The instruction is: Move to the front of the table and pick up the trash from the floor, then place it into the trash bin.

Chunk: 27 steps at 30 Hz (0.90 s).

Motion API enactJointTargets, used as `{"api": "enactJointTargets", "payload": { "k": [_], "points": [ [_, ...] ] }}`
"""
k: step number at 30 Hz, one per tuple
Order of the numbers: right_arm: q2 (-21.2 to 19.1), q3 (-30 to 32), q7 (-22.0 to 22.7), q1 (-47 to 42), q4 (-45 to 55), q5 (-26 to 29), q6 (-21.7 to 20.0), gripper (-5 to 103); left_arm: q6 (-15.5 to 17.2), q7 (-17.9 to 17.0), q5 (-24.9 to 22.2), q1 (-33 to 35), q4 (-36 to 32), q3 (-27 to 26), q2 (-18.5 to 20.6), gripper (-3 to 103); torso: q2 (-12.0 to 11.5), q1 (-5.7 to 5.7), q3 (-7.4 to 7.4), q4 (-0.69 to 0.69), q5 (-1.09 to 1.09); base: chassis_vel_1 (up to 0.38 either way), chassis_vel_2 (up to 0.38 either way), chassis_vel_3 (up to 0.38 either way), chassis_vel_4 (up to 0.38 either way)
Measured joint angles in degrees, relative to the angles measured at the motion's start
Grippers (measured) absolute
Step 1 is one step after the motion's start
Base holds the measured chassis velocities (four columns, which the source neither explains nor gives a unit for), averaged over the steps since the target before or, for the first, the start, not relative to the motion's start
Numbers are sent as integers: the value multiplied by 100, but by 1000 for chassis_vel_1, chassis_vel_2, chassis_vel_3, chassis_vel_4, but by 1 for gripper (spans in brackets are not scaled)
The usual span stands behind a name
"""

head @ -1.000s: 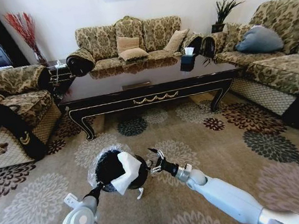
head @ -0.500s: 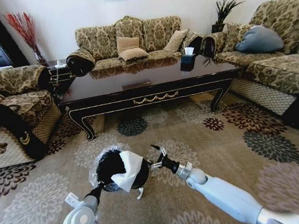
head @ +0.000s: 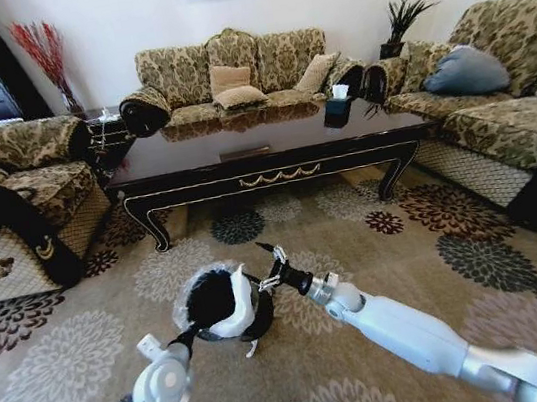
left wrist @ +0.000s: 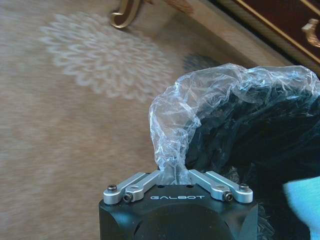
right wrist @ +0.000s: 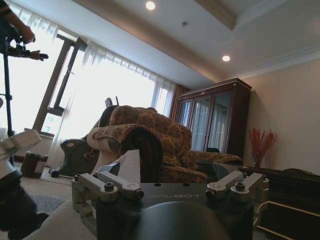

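The trash bin [head: 211,301], black with a crinkly clear liner [left wrist: 200,105], hangs tilted just above the carpet. My left gripper [head: 191,334] is shut on its lined rim [left wrist: 172,167]. The trash, a crumpled white tissue [head: 243,311], lies inside the bin along its near wall, and its edge also shows in the left wrist view [left wrist: 305,200]. My right gripper [head: 267,266] stands open beside the bin's right rim, with nothing between its fingers. The dark glossy table [head: 260,147] stands across the carpet ahead.
Patterned sofas stand to the left [head: 4,190], behind the table [head: 229,70] and to the right [head: 507,105]. A dark tissue box [head: 338,110] sits on the table. A small white bit [head: 253,344] lies on the flowered carpet under the bin.
The tissue has sunk from lying over the bin's mouth down into it. My left arm has shifted the bin a little to the right and tilted it. The right gripper has risen slightly.
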Motion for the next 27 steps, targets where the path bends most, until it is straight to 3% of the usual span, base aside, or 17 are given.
{"api": "enactJointTargets", "payload": {
  "k": [15, 27],
  "points": [
    [42, -191, -124, 577, -719, -342, 175, 100, 7, -3, 7, -162, 6, 391, 46, 2, 0, 0, 0, 0, 0, 0, 0, 0, 0],
    [243, 423, -136, 871, -908, -944, 505, 100, 14, 34, -22, -113, -14, 426, 76, 2, 0, 0, 0, 1, 0, 0, 0, 0, 0]
  ]
}}
